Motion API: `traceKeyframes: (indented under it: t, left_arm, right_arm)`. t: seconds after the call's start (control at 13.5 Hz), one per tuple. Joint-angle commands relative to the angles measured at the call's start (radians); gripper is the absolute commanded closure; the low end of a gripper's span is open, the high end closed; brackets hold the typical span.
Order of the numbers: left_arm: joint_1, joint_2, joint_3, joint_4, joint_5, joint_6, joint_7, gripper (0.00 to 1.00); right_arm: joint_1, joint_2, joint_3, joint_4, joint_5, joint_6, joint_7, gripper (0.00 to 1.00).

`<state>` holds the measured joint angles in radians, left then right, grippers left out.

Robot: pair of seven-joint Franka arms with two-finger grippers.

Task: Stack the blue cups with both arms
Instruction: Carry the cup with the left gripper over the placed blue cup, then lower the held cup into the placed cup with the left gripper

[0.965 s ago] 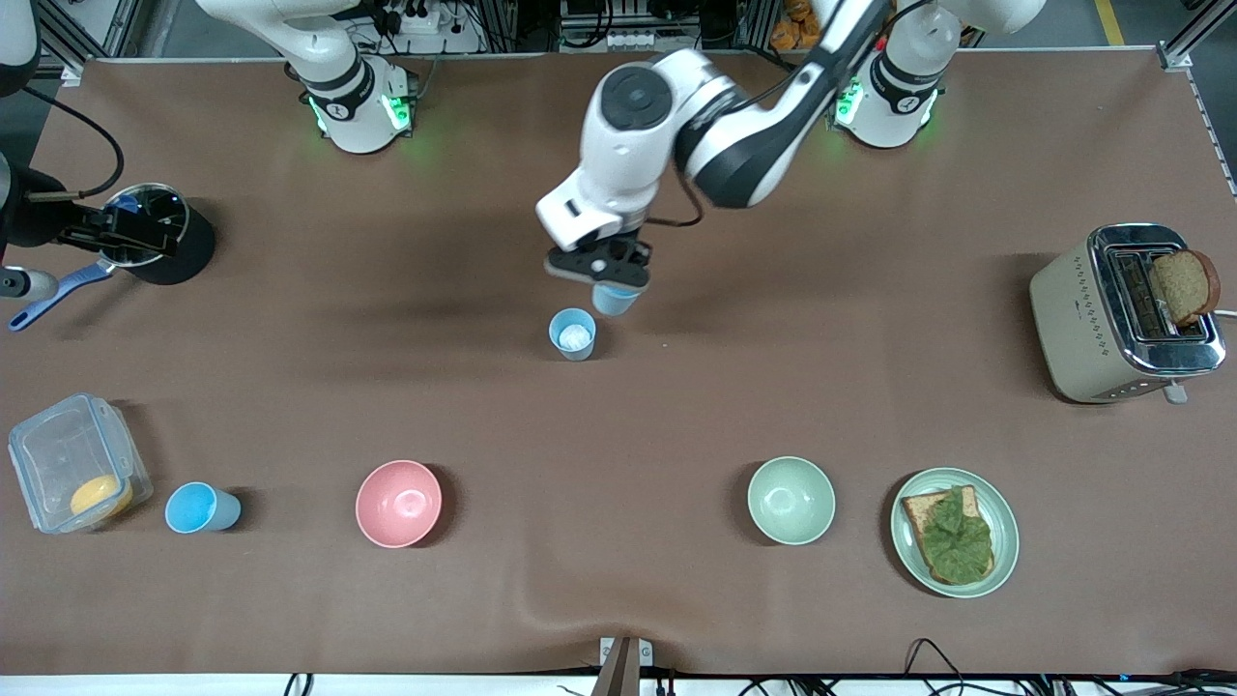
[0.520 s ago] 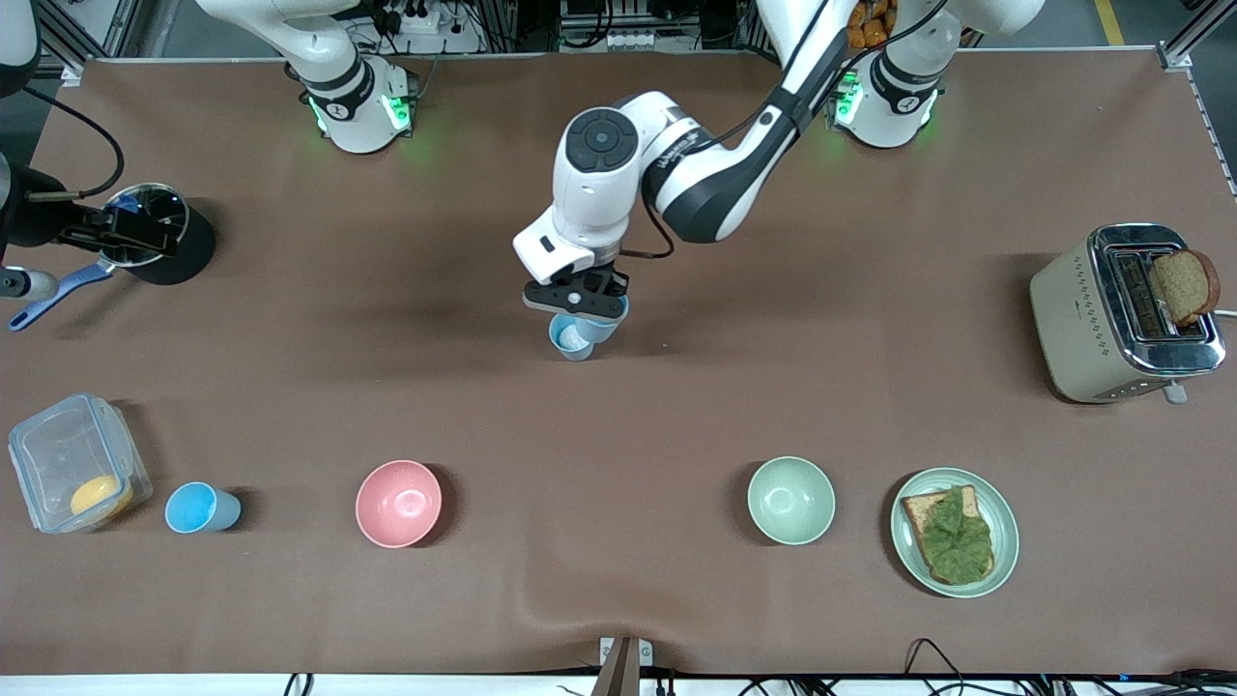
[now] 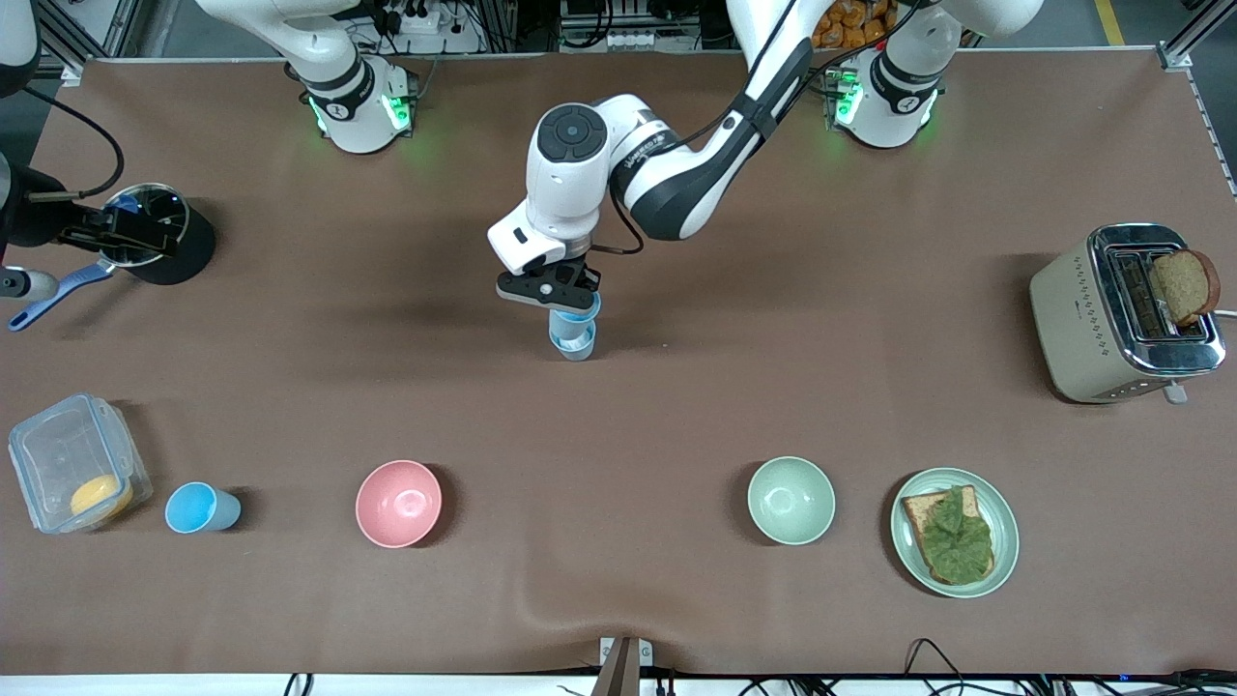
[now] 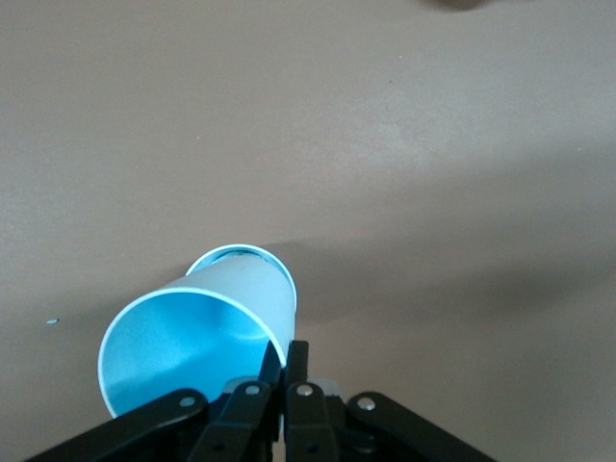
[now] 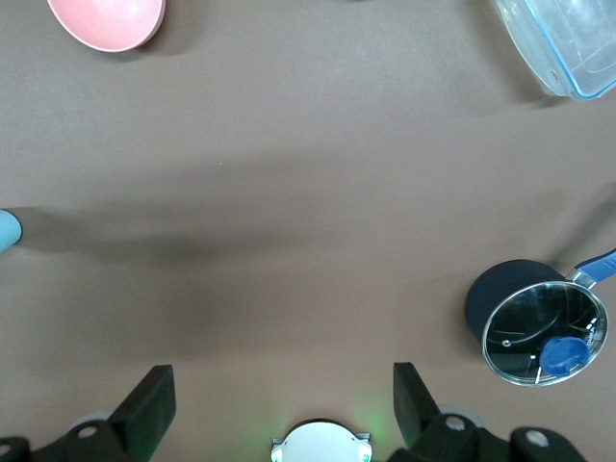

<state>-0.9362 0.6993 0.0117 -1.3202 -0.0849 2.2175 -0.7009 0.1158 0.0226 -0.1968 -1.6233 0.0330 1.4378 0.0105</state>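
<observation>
My left gripper (image 3: 568, 298) is at the middle of the table, shut on the rim of a blue cup (image 3: 580, 317). In the left wrist view its fingers (image 4: 300, 364) pinch the wall of that cup (image 4: 183, 356), which is bright sky-blue inside. The held cup's base sits in the mouth of a second blue cup (image 3: 578, 349) standing on the table; only its rim (image 4: 234, 252) shows below. A third blue cup (image 3: 201, 508) stands beside the plastic container. My right gripper (image 5: 284, 404) waits open and empty at the left edge of the front view.
A pink bowl (image 3: 398, 503) and a pale green bowl (image 3: 791, 500) stand nearer the front camera. Beside the green bowl is a plate (image 3: 1005, 510) of toast with lettuce. A toaster (image 3: 1111, 319), a plastic container (image 3: 68, 464) and a lidded black pot (image 3: 159, 237) sit at the table's ends.
My left gripper has carried its blue cup toward the right arm's end and down, from beside the standing cup into that cup's mouth. The right arm has not moved.
</observation>
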Motion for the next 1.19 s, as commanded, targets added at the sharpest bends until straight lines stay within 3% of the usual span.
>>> traceKeyframes:
  t: [0.0,0.37,0.45,0.52,0.59,0.67,1.11]
  left_arm:
    - [-0.019,0.035,0.021,0.033,0.001,0.024,-0.022,1.00]
    - [-0.016,0.039,0.033,0.030,-0.001,0.036,-0.020,1.00]
    - [-0.016,0.039,0.033,0.029,-0.001,0.036,-0.020,0.95]
    - [-0.018,0.039,0.033,0.027,0.002,0.036,-0.017,0.83]
    - [-0.016,0.039,0.033,0.024,0.002,0.036,-0.011,0.47]
    - [-0.016,0.039,0.034,0.024,0.002,0.036,-0.008,0.00]
    - [0.032,-0.022,0.033,0.000,0.000,0.028,-0.006,0.00]
  right_arm:
    - [-0.021,-0.009,0.017,-0.004,-0.016,-0.005,0.005,0.00]
    - [-0.021,-0.007,0.019,-0.004,-0.016,-0.005,0.005,0.00]
    - [-0.021,-0.007,0.017,-0.004,-0.016,-0.005,0.005,0.00]
    - [-0.021,-0.007,0.017,-0.004,-0.016,-0.005,0.005,0.00]
    - [-0.021,-0.009,0.017,-0.004,-0.016,-0.005,0.005,0.00]
    - [-0.021,-0.007,0.017,-0.004,-0.016,-0.005,0.005,0.00]
    - [-0.021,-0.007,0.017,-0.004,-0.016,-0.005,0.005,0.00]
